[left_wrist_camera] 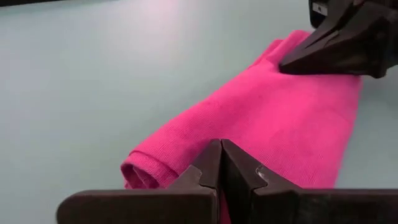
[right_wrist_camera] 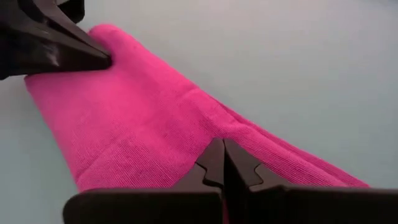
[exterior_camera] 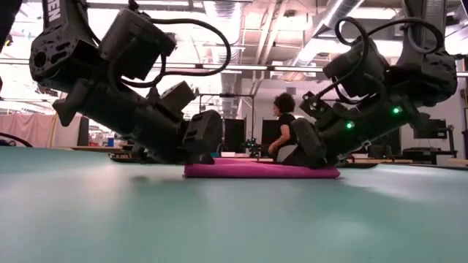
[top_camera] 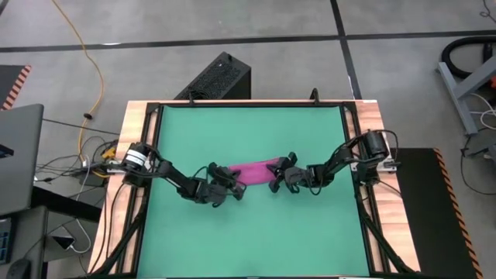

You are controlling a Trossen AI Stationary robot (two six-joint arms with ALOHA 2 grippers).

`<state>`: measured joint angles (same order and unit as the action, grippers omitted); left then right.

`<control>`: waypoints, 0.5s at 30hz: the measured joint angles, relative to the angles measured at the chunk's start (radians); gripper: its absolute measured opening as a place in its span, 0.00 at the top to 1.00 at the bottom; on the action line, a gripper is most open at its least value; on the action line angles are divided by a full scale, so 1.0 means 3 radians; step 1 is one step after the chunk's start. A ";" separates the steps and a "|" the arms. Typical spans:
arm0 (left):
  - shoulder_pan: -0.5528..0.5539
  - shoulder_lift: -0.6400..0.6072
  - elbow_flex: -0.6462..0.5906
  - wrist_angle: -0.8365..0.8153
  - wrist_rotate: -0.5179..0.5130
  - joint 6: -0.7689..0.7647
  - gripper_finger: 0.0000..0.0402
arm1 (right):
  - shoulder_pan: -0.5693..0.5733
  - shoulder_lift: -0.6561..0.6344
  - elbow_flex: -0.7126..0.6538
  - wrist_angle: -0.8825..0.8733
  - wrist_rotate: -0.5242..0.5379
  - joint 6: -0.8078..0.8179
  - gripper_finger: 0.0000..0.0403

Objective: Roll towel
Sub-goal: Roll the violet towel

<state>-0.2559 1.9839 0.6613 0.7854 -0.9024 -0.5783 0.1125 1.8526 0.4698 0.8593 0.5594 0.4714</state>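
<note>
- I see the towel (top_camera: 254,172) lying mid-mat, a long folded strip on the green mat (top_camera: 248,240), which sits inside a wood-edged table (top_camera: 133,116).
- My left gripper (left_wrist_camera: 221,163) is pinched shut on one end of the strip; my right gripper (right_wrist_camera: 219,160) is pinched shut on the other.
- Past the table, a person (exterior_camera: 281,128) sits among monitors under ceiling lights; grey floor and a yellow cable (top_camera: 87,54) lie alongside.
</note>
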 joint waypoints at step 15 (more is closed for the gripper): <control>0.0166 -0.0005 0.0003 -0.0194 0.0163 0.0158 1.00 | 0.0337 -0.0101 0.0105 0.0058 0.0491 0.0011 0.96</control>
<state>-0.2060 1.9823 0.6621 0.7273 -0.8535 -0.5310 0.2136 1.8222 0.5014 0.8768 0.7067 0.4747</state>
